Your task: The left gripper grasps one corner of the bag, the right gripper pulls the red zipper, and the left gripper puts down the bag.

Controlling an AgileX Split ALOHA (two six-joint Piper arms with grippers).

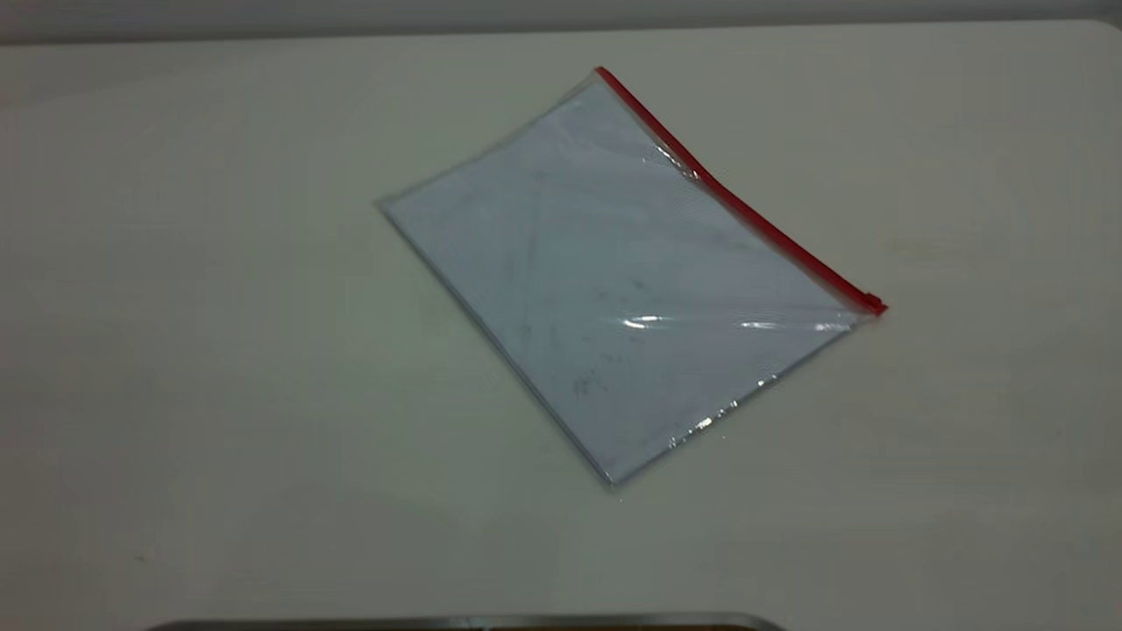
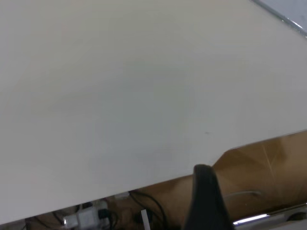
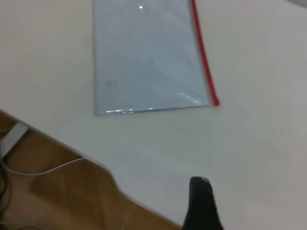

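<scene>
The bag (image 1: 614, 272) lies flat on the pale table, turned diagonally, clear and bluish-white with dark specks. The red zipper (image 1: 745, 206) runs along its far right edge, with the small slider tab (image 1: 872, 303) at the right-hand corner of the bag (image 1: 859, 315). Neither gripper shows in the exterior view. In the right wrist view the bag (image 3: 144, 57) and its red zipper (image 3: 204, 57) lie well beyond the right gripper (image 3: 201, 203), which hangs near the table's edge. The left gripper (image 2: 204, 196) hangs beyond the table's edge, and only a sliver of the bag (image 2: 288, 12) shows far off.
The table (image 1: 219, 350) spreads wide around the bag. A metal-rimmed edge (image 1: 465, 622) runs along the front. Below the table edge lie a wooden floor (image 2: 259, 163), cables and a white plug (image 2: 84, 218).
</scene>
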